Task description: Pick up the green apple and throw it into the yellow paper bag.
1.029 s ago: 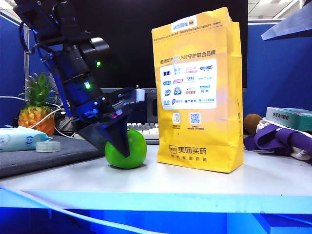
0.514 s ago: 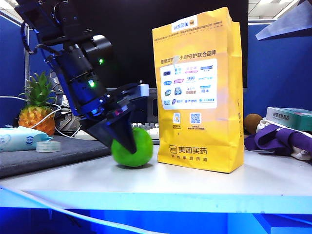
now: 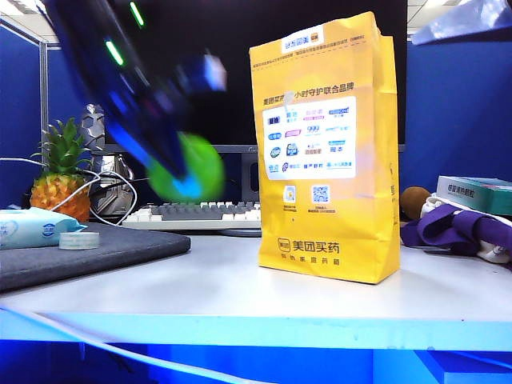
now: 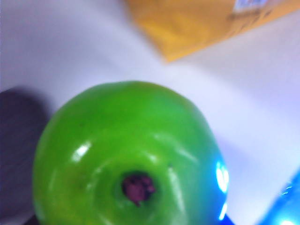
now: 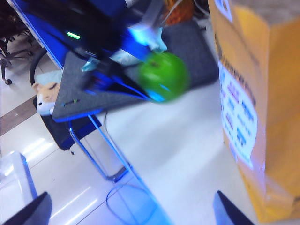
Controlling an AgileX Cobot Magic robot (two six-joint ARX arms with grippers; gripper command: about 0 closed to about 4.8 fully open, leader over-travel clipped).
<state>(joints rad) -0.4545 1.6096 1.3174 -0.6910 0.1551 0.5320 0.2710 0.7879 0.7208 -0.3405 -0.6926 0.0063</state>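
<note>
Exterior view, far left: pineapple (image 3: 60, 182) at the back, wipes pack (image 3: 32, 227) and tape roll (image 3: 79, 240) on a dark grey mat (image 3: 96, 254). Left gripper (image 3: 186, 164) is a motion-blurred dark streak above the mat's right end, clamped on the green apple (image 3: 188, 166), which hangs in the air clear of the table (image 3: 264, 296), about mid-height of the bag and just left of it. Keyboard (image 3: 200, 214) sits behind, under the apple. Yellow paper bag (image 3: 326, 152) stands upright at centre, white logo panel facing the camera, not touching the apple. Right of it: brown round thing (image 3: 414, 202), purple cloth (image 3: 456, 226), teal box (image 3: 478, 192).

Left wrist view: apple (image 4: 126, 154) fills the frame, dimple towards the camera, bag corner (image 4: 197, 23) beyond on the table.

Right gripper (image 5: 131, 213) hovers high on the right, over the table in front of the bag; only two dark fingertips (image 5: 233, 212) show, wide apart, nothing between them. Its camera catches the apple (image 5: 165, 76) in the left gripper and the bag (image 5: 262, 93) close by.
</note>
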